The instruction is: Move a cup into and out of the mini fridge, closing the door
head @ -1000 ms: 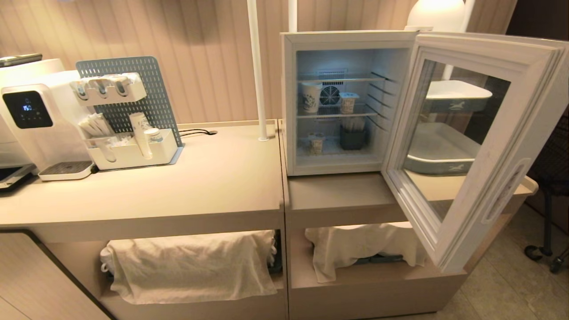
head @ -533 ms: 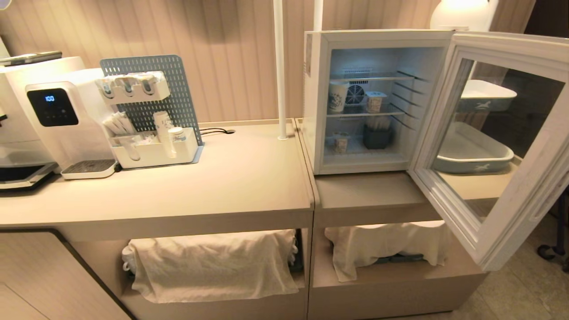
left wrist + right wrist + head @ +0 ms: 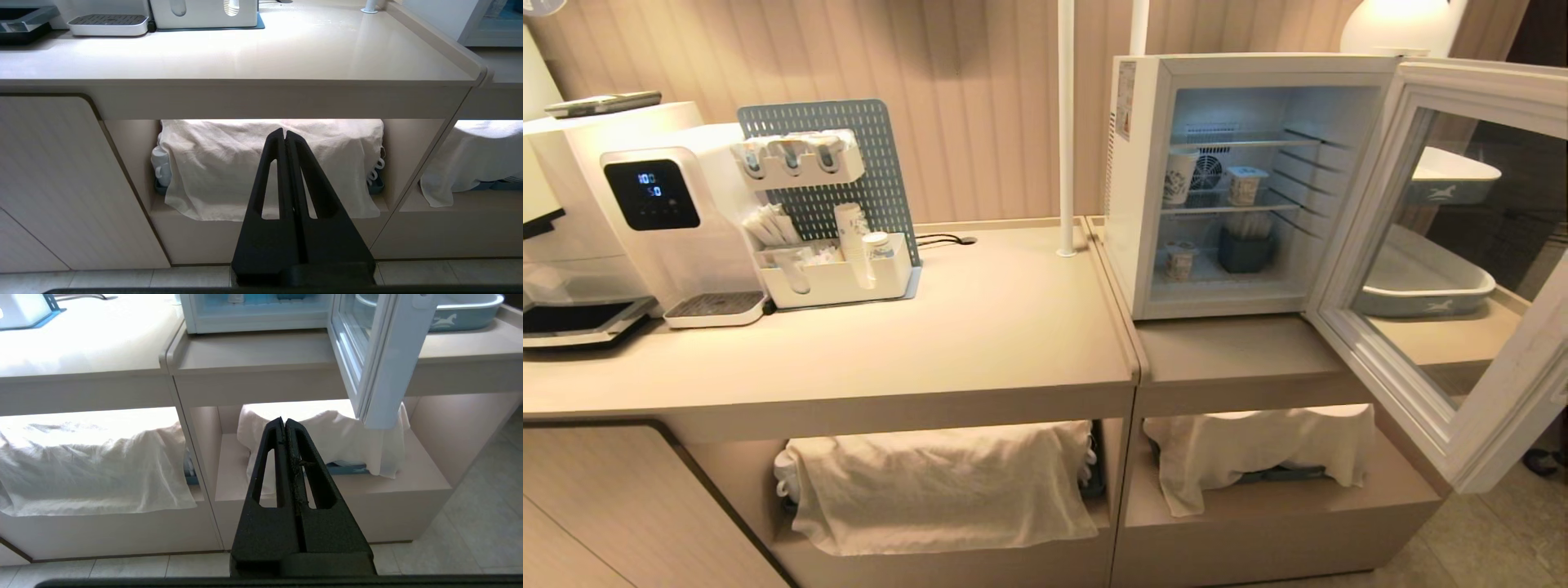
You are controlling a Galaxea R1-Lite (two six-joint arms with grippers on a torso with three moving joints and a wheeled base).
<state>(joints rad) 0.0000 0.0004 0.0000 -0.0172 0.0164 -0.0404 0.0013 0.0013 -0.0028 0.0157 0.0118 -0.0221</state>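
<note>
Both claws pressed together and empty, left gripper and right gripper low before the counter; cup sat on mini fridge middle shelf, door swung wide right, so approach should stay left of it.

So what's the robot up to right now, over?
Both grippers, left gripper and right gripper, shut, empty, parked low. Cup on fridge shelf, door wide open. Nothing blocking.
</note>
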